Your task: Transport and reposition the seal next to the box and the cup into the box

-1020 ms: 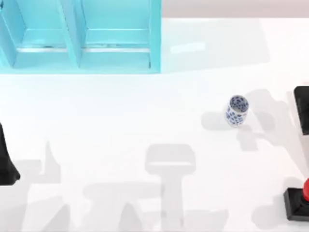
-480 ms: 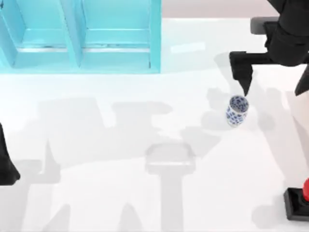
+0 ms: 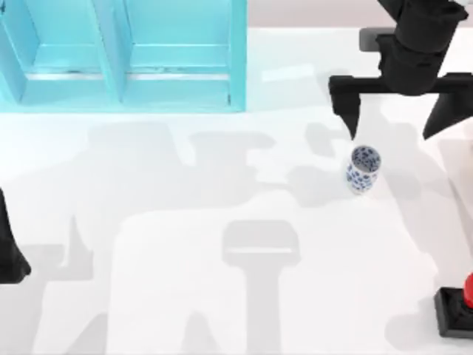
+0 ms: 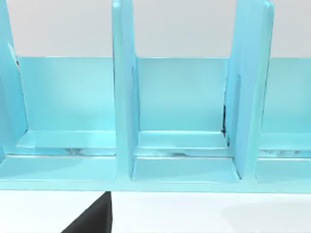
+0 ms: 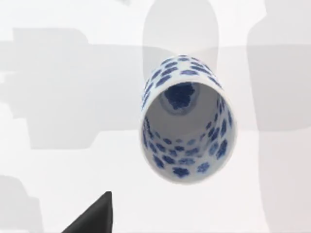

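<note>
Hovering above the table's (image 3: 222, 185) right side, the right gripper (image 3: 399, 118) had its fingers spread wide, holding nothing; the cup (image 3: 362, 168) stood upright just beneath; the seal (image 3: 458, 309) sat at the right edge; the box (image 3: 122, 55) lay far left; the left gripper (image 3: 11, 248) was parked at the left edge.

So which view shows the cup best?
The right wrist view: the cup is close and upright, and you look into its open mouth and see the blue pattern inside and out. The top view shows it small, on the table's right side, below the right gripper.
</note>
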Controlling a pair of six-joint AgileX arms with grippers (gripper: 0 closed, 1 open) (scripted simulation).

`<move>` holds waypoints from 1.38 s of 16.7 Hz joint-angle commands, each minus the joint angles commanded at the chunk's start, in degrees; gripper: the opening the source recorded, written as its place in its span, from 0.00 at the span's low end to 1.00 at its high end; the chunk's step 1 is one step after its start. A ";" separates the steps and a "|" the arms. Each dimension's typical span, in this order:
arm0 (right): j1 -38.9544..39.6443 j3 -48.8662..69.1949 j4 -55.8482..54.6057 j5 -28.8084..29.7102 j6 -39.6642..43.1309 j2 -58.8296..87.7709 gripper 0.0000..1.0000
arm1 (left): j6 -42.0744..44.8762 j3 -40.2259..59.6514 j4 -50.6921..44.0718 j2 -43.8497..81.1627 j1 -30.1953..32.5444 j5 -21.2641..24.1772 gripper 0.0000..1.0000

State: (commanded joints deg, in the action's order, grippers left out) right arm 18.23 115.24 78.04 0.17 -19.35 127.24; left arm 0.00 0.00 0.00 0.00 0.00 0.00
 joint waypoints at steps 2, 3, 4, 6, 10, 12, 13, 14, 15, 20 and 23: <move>0.14 -0.20 0.04 0.04 0.00 -0.13 1.00 | 0.00 0.00 0.00 0.00 0.00 0.00 1.00; 0.13 -0.39 -0.15 0.03 -0.02 -0.10 1.00 | 0.00 0.00 0.00 0.00 0.00 0.00 1.00; 0.09 -1.14 -0.93 0.01 -0.05 0.00 1.00 | 0.00 0.00 0.00 0.00 0.00 0.00 1.00; 0.06 -4.10 -4.18 0.00 -0.08 0.40 1.00 | 0.00 0.00 0.00 0.00 0.00 0.00 1.00; 0.09 -11.85 -14.08 0.02 -0.11 1.82 1.00 | 0.00 0.00 0.00 0.00 0.00 0.00 1.00; 0.11 -14.14 -16.48 0.02 -0.14 2.30 1.00 | 0.00 0.00 0.00 0.00 0.00 0.00 1.00; 0.11 -14.39 -16.75 0.02 -0.14 2.36 1.00 | 0.00 0.00 0.00 0.00 0.00 0.00 1.00; 0.11 -14.39 -16.75 0.02 -0.14 2.36 1.00 | 0.00 0.00 0.00 0.00 0.00 0.00 1.00; 0.11 -14.39 -16.75 0.02 -0.14 2.36 1.00 | 0.00 0.00 0.00 0.00 0.00 0.00 1.00; 0.11 -14.39 -16.75 0.02 -0.14 2.36 0.70 | 0.00 0.00 0.00 0.00 0.00 0.00 1.00; 0.11 -14.39 -16.75 0.02 -0.14 2.36 0.47 | 0.00 0.00 0.00 0.00 0.00 0.00 1.00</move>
State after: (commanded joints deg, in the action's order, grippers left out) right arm 18.34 100.84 61.30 0.19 -19.50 129.59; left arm 0.00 0.00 0.00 0.00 0.00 0.00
